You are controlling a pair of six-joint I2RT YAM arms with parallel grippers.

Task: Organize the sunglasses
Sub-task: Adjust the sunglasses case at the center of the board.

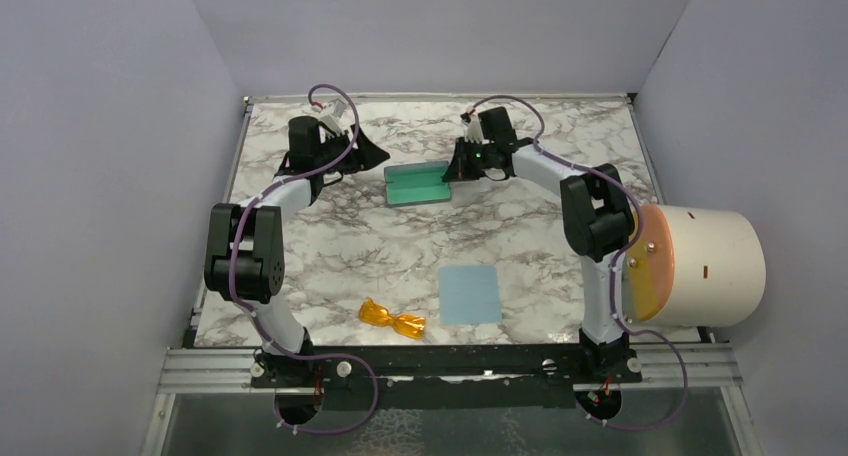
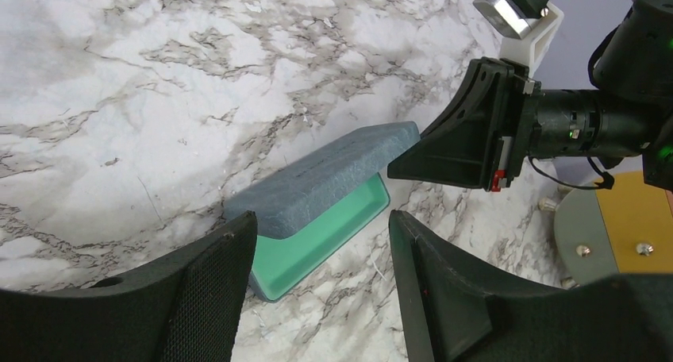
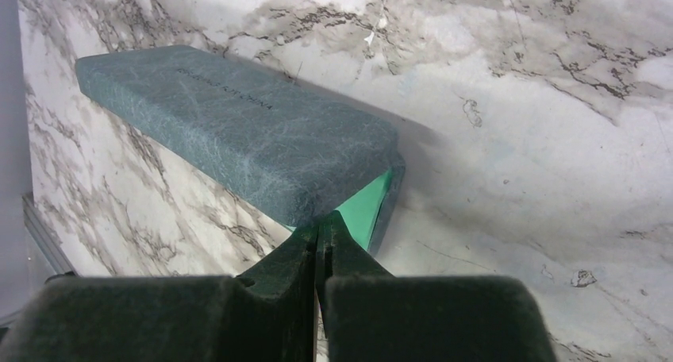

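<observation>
Nearest the bases, the sunglasses [image 1: 392, 319] lay folded on the table [image 1: 330, 246], gripped by nothing, with the cloth [image 1: 470, 294] just to their right. Well beyond, the case [image 1: 418, 184] sat partly open. The right gripper [image 3: 320, 239] was clenched empty, its tips wedged at the end of the lid [image 2: 317, 179], seemingly propping it. The left gripper [image 2: 321, 227] hung released just short of the case. The lid could slip off those narrow tips and drop shut, or the case could skid, since nothing pinned its base.
</observation>
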